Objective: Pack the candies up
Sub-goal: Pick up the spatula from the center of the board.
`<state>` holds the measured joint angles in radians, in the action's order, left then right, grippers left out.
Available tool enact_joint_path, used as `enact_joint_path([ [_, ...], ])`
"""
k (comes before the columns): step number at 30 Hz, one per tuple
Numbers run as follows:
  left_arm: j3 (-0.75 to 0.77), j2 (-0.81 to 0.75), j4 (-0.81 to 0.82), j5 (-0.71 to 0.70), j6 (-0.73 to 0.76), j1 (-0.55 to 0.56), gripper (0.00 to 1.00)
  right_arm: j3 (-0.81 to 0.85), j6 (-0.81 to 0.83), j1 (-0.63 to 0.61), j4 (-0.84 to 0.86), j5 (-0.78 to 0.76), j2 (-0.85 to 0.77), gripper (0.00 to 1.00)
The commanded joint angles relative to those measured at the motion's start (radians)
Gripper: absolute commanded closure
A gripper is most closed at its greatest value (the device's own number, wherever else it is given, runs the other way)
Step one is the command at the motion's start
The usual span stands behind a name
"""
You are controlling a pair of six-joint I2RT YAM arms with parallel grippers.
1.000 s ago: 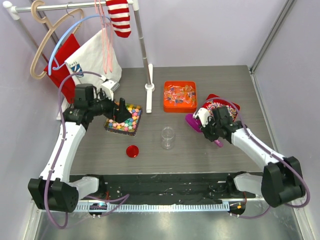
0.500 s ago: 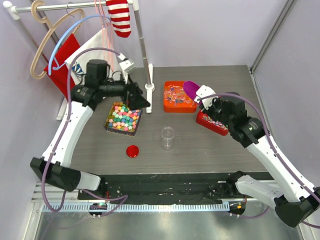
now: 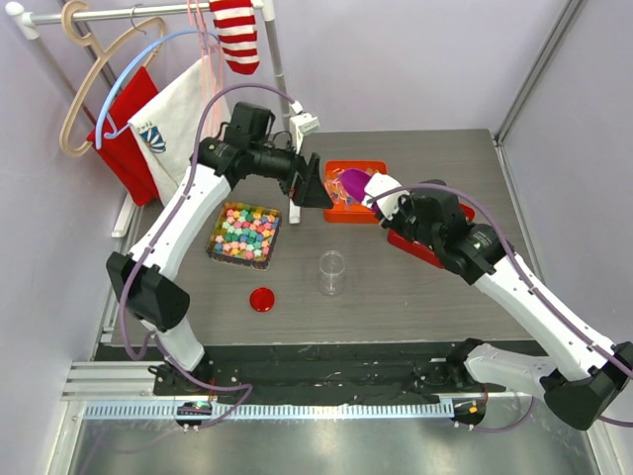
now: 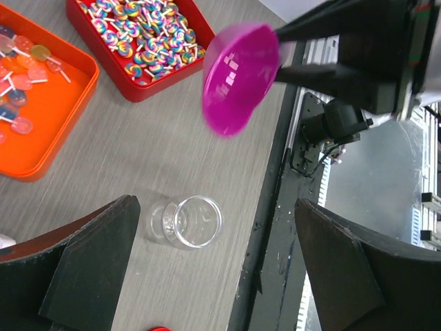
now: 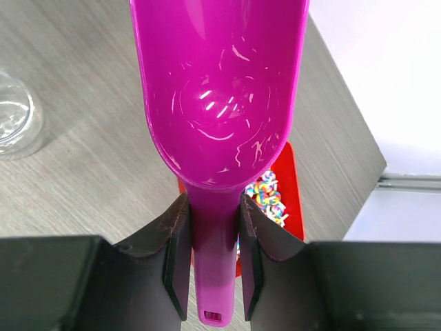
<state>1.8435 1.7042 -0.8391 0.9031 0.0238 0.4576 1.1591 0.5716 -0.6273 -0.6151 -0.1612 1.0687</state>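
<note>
Candies: pastel pebbles filling the dark tray at left of the table, nothing touching them. Red lid lies flat just in front of the tray. Left gripper is in the air between tray and orange tin, fingers spread wide, nothing held. Clear jar upright at centre, open, looks empty. Purple scoop is empty and lifted, over the orange tin in the top view. Right gripper is clamped on the scoop's handle. Red tin of swirl lollipops at right, partly hidden.
</note>
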Motion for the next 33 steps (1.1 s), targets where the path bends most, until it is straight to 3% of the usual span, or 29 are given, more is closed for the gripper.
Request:
enact_joint_path([
  [1, 0.091, 0.032, -0.026, -0.024, -0.019, 0.041, 0.03, -0.009, -0.004, -0.034, 0.041, -0.031, 0.017, 0.98],
  [15, 0.068, 0.057, 0.002, -0.147, -0.018, 0.135, 0.15, 0.013, -0.042, -0.081, 0.035, 0.005, 0.051, 0.98],
  [18, 0.072, 0.066, 0.003, -0.148, -0.019, 0.138, 0.21, 0.007, -0.047, -0.089, 0.035, 0.008, 0.047, 0.98],
  [22, 0.079, 0.081, 0.003, -0.150, -0.018, 0.142, 0.45, -0.004, -0.052, -0.094, 0.049, 0.008, 0.033, 0.98],
  [24, 0.080, 0.086, 0.002, -0.153, -0.016, 0.145, 0.51, -0.010, -0.053, -0.097, 0.054, 0.006, 0.028, 0.98],
  [30, 0.089, 0.100, -0.008, -0.162, -0.007, 0.159, 0.62, -0.013, -0.056, -0.104, 0.057, 0.017, 0.028, 0.98],
  [33, 0.089, 0.101, -0.012, -0.171, 0.001, 0.167, 0.62, -0.021, -0.059, -0.109, 0.063, 0.023, 0.028, 0.98],
])
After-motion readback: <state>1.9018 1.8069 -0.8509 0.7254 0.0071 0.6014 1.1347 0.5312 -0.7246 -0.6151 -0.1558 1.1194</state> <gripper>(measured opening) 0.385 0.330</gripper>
